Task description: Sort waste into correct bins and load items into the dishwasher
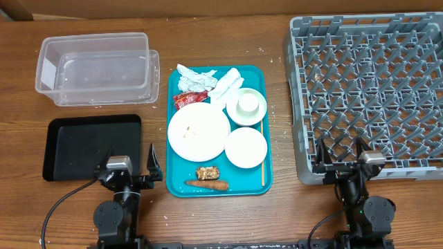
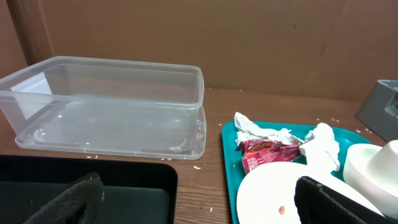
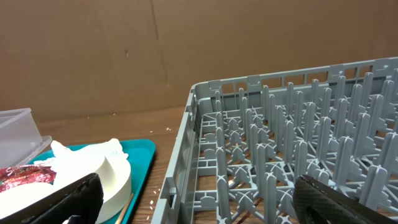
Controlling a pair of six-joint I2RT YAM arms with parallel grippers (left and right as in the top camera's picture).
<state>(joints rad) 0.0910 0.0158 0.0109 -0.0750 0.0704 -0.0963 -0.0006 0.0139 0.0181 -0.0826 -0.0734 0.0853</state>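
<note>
On the teal tray (image 1: 250, 181) lie crumpled napkins (image 1: 208, 79), a red wrapper (image 1: 188, 99), a large plate (image 1: 199, 131), a smaller plate (image 1: 246, 147), a cup in a small bowl (image 1: 247, 106), a brown lump (image 1: 208, 172) and a carrot (image 1: 208, 185). The clear tub (image 1: 97, 69) and black tray (image 1: 90, 145) stand left of it, the grey dish rack (image 1: 367, 90) to the right. My left gripper (image 1: 130, 158) is open between the black tray and the teal tray. My right gripper (image 1: 342, 153) is open over the rack's near edge. Both hold nothing.
A thin wooden stick (image 1: 262, 155) lies along the teal tray's right side. White crumbs speckle the wooden table (image 1: 277, 69). A brown cardboard wall (image 2: 249, 37) closes off the back. In the right wrist view the rack's corner (image 3: 196, 93) stands just ahead.
</note>
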